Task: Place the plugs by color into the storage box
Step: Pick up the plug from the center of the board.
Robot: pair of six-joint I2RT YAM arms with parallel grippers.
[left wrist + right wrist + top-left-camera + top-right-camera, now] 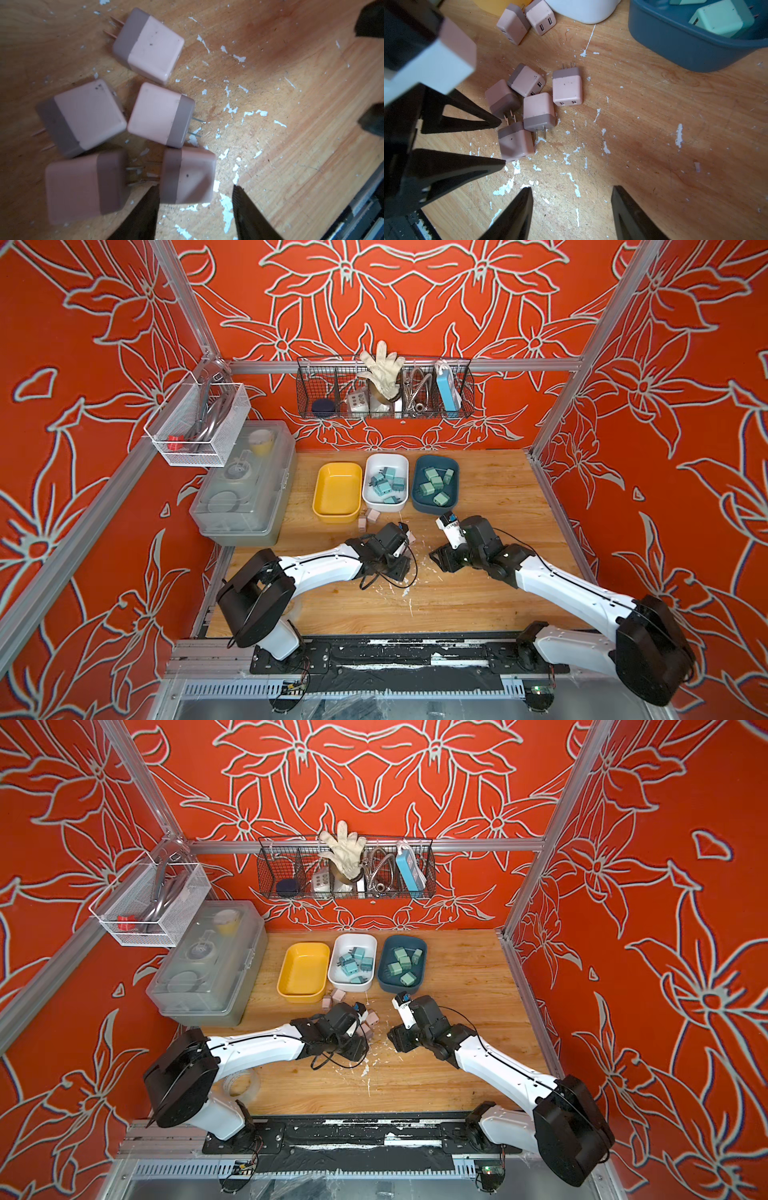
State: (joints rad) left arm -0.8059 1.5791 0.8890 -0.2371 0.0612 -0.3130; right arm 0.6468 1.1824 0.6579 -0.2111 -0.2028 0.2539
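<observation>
Wooden bench (457, 614), flecked with white paint. Nearest you, your right claw (571, 189) hangs with jaws apart, gripping nothing. Your left claw (194, 186) is parted too, straddling one pink plug (187, 176) in a loose cluster lying on the bench. Farther back, blue plugs (381, 488) lie in the white tray (386, 456) and green plugs (436, 481) in the dark-blue tray (436, 459), beside a yellow tray (336, 489).

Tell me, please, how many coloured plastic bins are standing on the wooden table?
3, side by side: a yellow bin, empty; a white bin holding blue plugs; a dark blue bin holding green plugs. None looks hidden.
</observation>
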